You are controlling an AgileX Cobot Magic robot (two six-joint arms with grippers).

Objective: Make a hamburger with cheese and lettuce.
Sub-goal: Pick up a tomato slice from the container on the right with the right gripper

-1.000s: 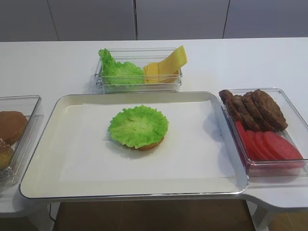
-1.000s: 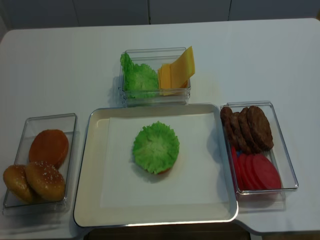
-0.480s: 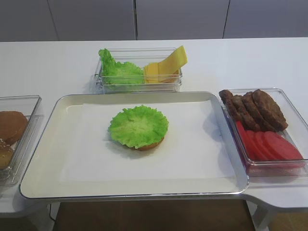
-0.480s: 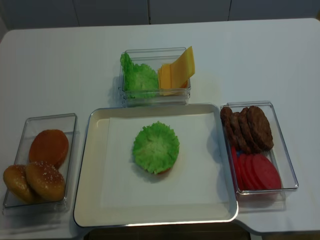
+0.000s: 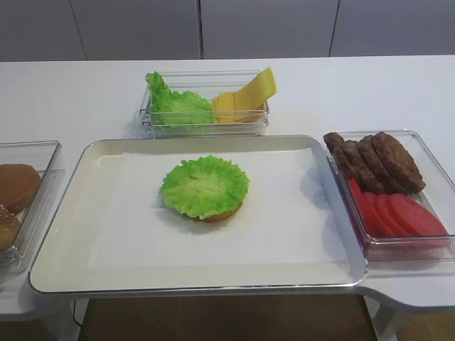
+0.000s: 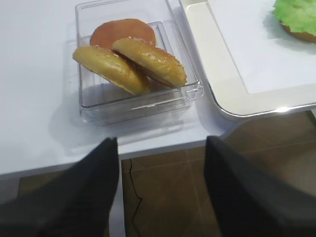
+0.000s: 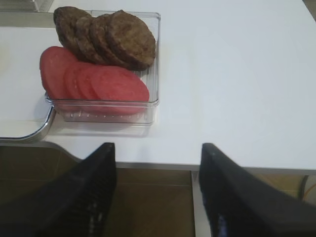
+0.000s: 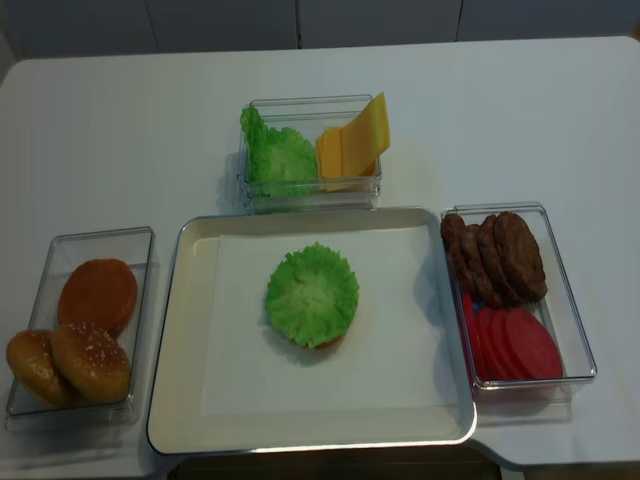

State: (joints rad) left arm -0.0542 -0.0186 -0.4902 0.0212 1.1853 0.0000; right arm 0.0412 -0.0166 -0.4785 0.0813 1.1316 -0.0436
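A lettuce leaf [image 5: 204, 185] [image 8: 311, 293] lies on a bun half in the middle of the white tray [image 5: 106, 256] [image 8: 190, 400]. More lettuce [image 8: 278, 158] and pale-yellow cheese slices [image 5: 245, 98] [image 8: 352, 140] stand in a clear box behind the tray. My right gripper [image 7: 157, 148] hangs open and empty off the table's front edge, near the box of brown patties [image 7: 106, 34] and red slices [image 7: 94, 79]. In front of the bun box [image 6: 94, 106], my left gripper [image 6: 160, 143] is open too, also above the table edge, holding nothing. Neither gripper shows in the high views.
A clear box at the left holds bun halves [image 8: 85, 350] [image 6: 133, 57]. The right box [image 8: 575, 330] holds patties [image 8: 497, 255] and red round slices [image 8: 515, 340]. The tray corner [image 6: 232, 106] lies right of the bun box. Brown floor shows below the table edge.
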